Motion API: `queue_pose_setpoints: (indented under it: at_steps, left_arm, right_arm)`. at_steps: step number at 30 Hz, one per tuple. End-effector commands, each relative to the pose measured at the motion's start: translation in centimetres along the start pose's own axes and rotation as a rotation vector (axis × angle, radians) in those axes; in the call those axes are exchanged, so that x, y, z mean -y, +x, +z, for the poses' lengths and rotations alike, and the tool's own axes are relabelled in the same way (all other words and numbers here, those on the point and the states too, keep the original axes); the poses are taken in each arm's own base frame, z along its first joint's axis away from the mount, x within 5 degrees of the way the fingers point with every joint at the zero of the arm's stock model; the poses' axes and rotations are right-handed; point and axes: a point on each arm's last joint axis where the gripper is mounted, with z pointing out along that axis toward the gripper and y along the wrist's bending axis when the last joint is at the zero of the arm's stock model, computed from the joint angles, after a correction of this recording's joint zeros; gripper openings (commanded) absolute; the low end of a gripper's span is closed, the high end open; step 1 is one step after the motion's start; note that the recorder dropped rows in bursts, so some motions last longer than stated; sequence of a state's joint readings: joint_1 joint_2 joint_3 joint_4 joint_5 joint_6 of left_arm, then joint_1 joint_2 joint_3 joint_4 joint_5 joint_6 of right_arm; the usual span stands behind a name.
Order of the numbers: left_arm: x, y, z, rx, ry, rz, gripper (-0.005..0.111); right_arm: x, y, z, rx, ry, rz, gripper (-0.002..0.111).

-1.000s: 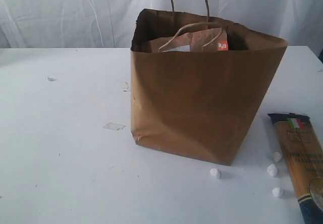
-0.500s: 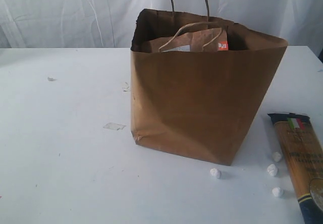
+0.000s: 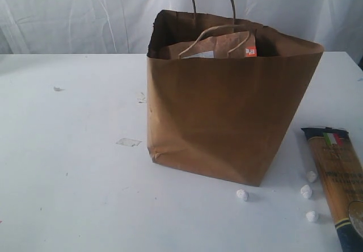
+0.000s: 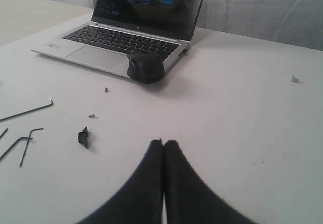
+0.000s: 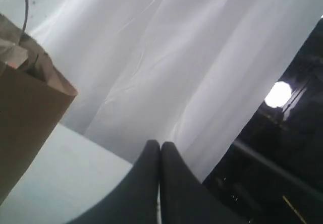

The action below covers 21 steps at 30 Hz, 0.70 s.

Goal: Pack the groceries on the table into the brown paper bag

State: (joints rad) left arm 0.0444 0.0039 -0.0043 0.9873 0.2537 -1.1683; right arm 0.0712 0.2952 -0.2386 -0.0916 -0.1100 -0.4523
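Exterior view: brown paper bag (image 3: 221, 116) standing on the table (image 3: 68, 167), walls hiding most contents; brown labelled pouch (image 3: 227, 43) peeking out at 12 o'clock, orange tag unreadable. Long spaghetti packet (image 3: 340, 178) lying at 4 o'clock, frame cutting it off, Italian flag showing, lettering blurred. Left gripper (image 4: 162, 143), right gripper (image 5: 160, 143): jaws pressing together, holding nothing.

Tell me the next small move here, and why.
Probably open the right tool and swing it toward the long spaghetti packet: it lies on the table right of the brown paper bag, unpacked, and that tool is shut, empty and aimed away.
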Motion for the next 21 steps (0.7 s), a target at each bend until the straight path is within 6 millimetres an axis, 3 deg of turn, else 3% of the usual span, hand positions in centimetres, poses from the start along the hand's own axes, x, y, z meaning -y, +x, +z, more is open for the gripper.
queue_pose_setpoints:
  at_steps: [1,5,9,15,21]
  left_arm:
    - [0.0,0.1,0.0,0.006,0.004,0.016,0.0]
    - [0.0,0.1,0.0,0.006,0.004,0.016,0.0]
    - [0.0,0.1,0.0,0.006,0.004,0.016,0.0]
    - [0.0,0.1,0.0,0.006,0.004,0.016,0.0]
    - [0.0,0.1,0.0,0.006,0.004,0.016,0.0]
  right_arm:
    - [-0.3,0.6,2.8,-0.099,-0.057,0.041,0.0]
    - [-1.0,1.9,5.5,-0.264,-0.143,0.061,0.0]
    - [-1.6,2.2,8.9,-0.451,-0.21,0.249,0.0]
    - [-3.5,3.7,11.9,-1.06,-0.395,0.352,0.0]
    - [-4.8,4.2,13.6,-1.075,-0.404,0.456,0.0]
